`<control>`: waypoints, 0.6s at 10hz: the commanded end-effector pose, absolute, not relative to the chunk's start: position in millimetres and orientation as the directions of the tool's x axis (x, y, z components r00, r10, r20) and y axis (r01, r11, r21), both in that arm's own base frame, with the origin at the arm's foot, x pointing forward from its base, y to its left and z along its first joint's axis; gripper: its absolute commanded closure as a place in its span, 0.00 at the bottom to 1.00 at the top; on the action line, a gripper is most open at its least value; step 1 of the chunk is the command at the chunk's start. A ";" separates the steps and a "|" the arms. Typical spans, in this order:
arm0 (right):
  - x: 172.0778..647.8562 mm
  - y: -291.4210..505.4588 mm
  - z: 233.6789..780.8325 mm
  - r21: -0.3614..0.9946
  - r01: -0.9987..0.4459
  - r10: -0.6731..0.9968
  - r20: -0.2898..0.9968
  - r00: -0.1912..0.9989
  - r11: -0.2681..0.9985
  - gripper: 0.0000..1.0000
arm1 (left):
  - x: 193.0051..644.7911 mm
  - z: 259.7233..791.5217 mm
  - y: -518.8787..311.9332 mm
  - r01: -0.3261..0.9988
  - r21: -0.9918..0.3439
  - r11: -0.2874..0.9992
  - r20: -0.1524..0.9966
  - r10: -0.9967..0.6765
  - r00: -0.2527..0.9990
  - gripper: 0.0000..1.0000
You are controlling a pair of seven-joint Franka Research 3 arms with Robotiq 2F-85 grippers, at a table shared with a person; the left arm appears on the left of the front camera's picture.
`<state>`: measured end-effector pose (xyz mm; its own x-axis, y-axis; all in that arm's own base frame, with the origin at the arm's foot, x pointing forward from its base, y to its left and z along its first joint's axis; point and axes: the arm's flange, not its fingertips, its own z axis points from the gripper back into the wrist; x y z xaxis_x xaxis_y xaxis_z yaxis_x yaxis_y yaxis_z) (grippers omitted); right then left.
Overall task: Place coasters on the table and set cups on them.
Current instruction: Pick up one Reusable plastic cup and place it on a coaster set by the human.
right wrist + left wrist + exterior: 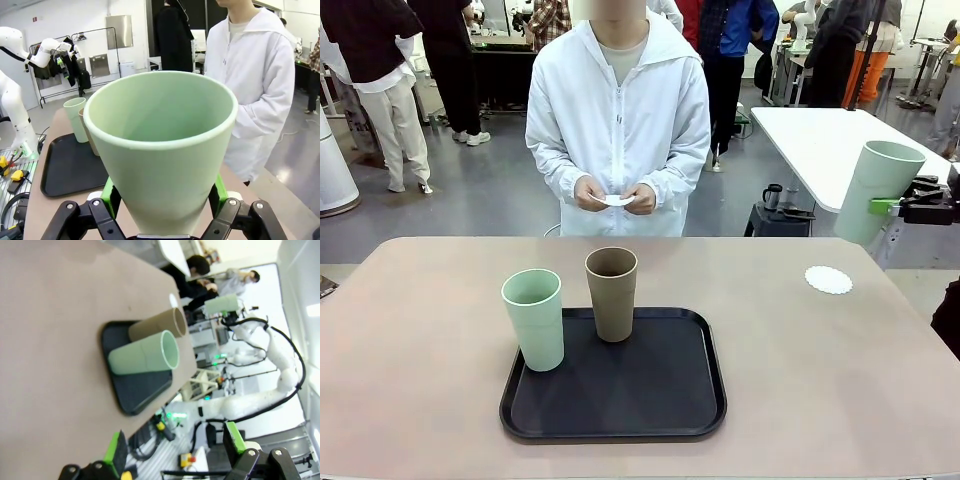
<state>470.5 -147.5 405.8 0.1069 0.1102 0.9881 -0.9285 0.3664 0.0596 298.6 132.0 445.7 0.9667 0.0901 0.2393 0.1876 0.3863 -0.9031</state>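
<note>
At the right side of the table point(420, 350), right gripper point(164, 199): shut tight on the held mint cup point(880, 180), one green pad on each side of its low part.
Held mint cup: up in the air, open end up, leaning a little, by the far right corner of the table, not touching it.
Table coaster point(828, 279): flat on the table near that corner, nothing on it, lower than the held mint cup and a bit to its left in the front view.
Left gripper point(175, 447): jaws wide apart, nothing between the green pads.
Tray point(610, 432): black, on the middle of the table, close to the robot's side.
Second mint cup point(533, 320): upright on the left part of the tray.
Tan cup point(611, 293): upright on the back part of the tray, just beside the second mint cup.
Person's hands point(590, 192): at the far side, close together in front of a white jacket, holding a second coaster point(616, 200).
</note>
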 end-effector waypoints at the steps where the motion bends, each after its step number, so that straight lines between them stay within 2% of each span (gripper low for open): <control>1: 469.0 -146.8 406.6 0.062 -0.934 0.103 0.989 0.104 0.353 0.15 | 297.9 446.5 133.2 0.200 -0.905 0.374 0.252 0.094 0.963 0.00; 5: 470.3 -147.1 405.9 0.060 -0.930 0.109 0.988 0.106 0.364 0.15 | 297.9 446.5 133.2 0.200 -0.905 0.374 0.252 0.094 0.963 0.00; 6: 494.8 -143.3 396.9 0.053 -0.929 0.149 0.982 0.115 0.367 0.15 | 297.9 446.5 133.2 0.200 -0.905 0.374 0.252 0.094 0.963 0.00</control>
